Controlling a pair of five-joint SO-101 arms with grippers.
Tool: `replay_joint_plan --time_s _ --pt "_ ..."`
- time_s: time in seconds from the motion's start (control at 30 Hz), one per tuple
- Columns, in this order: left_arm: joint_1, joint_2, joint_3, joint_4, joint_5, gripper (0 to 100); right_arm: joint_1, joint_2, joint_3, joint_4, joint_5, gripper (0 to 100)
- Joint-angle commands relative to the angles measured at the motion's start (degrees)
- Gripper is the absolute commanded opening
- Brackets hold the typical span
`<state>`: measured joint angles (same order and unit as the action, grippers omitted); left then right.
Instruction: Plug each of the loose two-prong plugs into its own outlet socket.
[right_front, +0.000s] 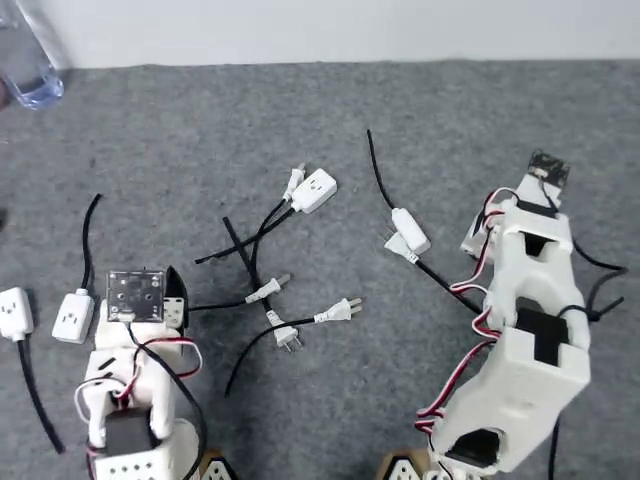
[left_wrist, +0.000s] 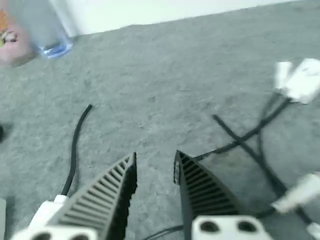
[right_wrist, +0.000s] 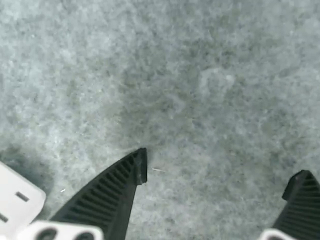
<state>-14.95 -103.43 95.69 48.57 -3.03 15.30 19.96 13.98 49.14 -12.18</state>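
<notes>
I see both empty: left gripper (left_wrist: 155, 157) narrowly parted, right gripper (right_wrist: 222, 165) spread wide, staged for pickup, I'd say. Nearest loose plug (right_front: 270, 290) sits at 3 o'clock of the left.

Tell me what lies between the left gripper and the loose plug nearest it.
In the high view, only that plug's own black cord on bare carpet.

White on black cords, a plug (right_front: 268, 290), a second plug (right_front: 287, 339) and a third plug (right_front: 341, 310) lie loose mid-table. An edge socket (right_front: 14, 310) and its neighbour socket (right_front: 72, 316) lie far left; a back socket (right_front: 315, 190) lies beyond the plugs.
</notes>
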Motion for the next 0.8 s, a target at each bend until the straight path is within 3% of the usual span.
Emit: replay_joint_plan --time_s 0.0,0.23,0.5,0.77 --pt "-3.8 0.9 0.8 -4.2 0.4 12 -1.0 -0.4 -4.5 2.2 0.7 42.4" --pt "-1.3 1.4 0.8 -3.8 0.4 12 -1.2 -0.2 -17.8 15.1 1.9 42.4" --pt "-1.3 1.5 0.8 -3.8 0.4 12 -6.8 -2.2 -23.5 22.0 25.6 42.4" --pt "-1.1 1.5 0.8 -3.8 0.2 12 -11.4 -10.4 -23.6 35.5 52.7 42.3"
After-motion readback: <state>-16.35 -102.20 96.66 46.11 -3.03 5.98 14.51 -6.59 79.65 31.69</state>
